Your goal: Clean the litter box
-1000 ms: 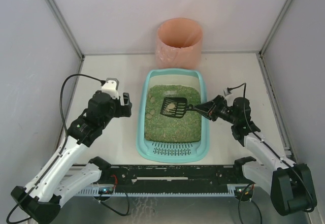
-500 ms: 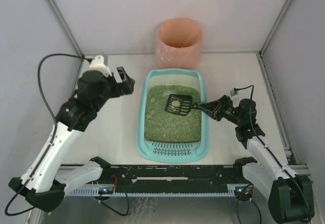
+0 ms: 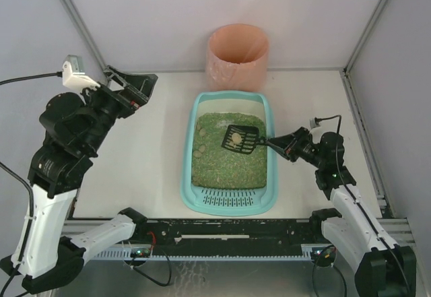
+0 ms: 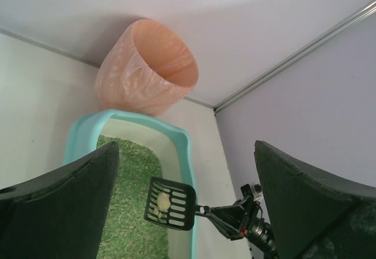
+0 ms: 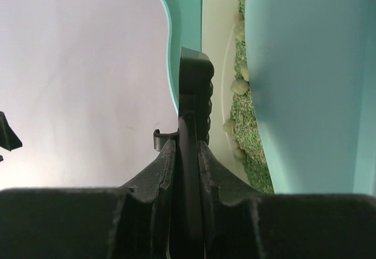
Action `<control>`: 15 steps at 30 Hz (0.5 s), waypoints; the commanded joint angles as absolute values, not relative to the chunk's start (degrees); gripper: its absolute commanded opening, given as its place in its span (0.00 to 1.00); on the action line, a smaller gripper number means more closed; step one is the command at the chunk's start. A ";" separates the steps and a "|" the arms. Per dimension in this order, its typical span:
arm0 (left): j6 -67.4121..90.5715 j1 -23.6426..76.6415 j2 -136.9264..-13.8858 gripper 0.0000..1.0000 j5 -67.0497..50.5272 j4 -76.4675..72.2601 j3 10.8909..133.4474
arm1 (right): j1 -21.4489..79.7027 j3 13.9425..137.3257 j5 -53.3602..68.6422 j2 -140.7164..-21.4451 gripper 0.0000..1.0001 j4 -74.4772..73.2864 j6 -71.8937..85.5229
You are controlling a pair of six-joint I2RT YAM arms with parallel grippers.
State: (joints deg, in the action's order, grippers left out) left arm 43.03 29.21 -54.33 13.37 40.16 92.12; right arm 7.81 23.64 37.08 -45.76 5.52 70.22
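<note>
The teal litter box (image 3: 187,169) lies mid-table, holding green-brown granules and a slotted grate at its near end. Tan clumps (image 3: 200,151) lie on its left side. My right gripper (image 3: 283,144) is shut on the handle of a black slotted scoop (image 3: 240,139), held above the granules with a tan clump on it. In the right wrist view the scoop (image 5: 194,94) is edge-on between my fingers, beside the litter box (image 5: 294,83). My left gripper (image 3: 131,85) is open and empty, raised high at the far left. Its view looks down on the scoop (image 4: 170,203) and the litter box rim (image 4: 176,133).
A round pink-orange bin (image 3: 237,56) stands behind the litter box against the back wall, and also shows in the left wrist view (image 4: 147,71). Enclosure walls and metal posts bound the table on the left, back and right.
My left arm has lifted and swung back to the left, away from the litter box, gripper still open. The scoop with its clump has shifted slightly right.
</note>
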 commanded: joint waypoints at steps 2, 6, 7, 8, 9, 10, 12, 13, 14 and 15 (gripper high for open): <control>45.97 28.92 -55.40 1.00 15.00 39.34 94.37 | 9.84 26.55 37.87 -47.24 0.00 9.00 70.38; 46.32 28.92 -56.73 1.00 13.94 38.95 95.19 | 7.14 24.45 35.27 -45.62 0.00 9.18 72.84; 46.32 28.92 -56.85 1.00 13.82 39.14 95.14 | 8.75 24.31 34.90 -45.78 0.00 11.05 73.63; 46.25 28.92 -56.82 1.00 13.74 39.03 94.87 | 10.42 24.81 35.10 -46.55 0.00 12.14 73.45; 46.23 28.83 -56.67 1.00 13.71 38.64 94.28 | 11.07 25.70 36.22 -47.74 0.00 12.16 72.65; 46.27 28.83 -56.36 1.00 13.76 37.99 93.42 | 10.78 26.09 37.04 -48.69 0.00 11.90 72.25; 46.94 28.54 -55.78 1.00 13.28 36.59 92.01 | 8.22 24.32 36.67 -47.60 0.00 11.02 73.21; 47.12 28.44 -55.73 1.00 12.74 35.97 91.82 | 7.31 22.74 36.17 -46.54 0.00 12.28 74.82; 47.37 28.40 -55.97 1.00 12.66 35.65 92.07 | 7.48 21.98 35.73 -45.78 0.00 14.21 76.25; 47.90 28.39 -56.27 1.00 12.51 35.64 92.56 | 8.76 22.30 35.35 -45.70 0.00 14.64 76.38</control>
State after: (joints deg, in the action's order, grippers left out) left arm 46.06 28.97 -56.99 13.54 39.90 92.14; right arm 8.75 23.11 36.36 -47.75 8.64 72.95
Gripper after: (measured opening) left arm 0.998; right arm 0.149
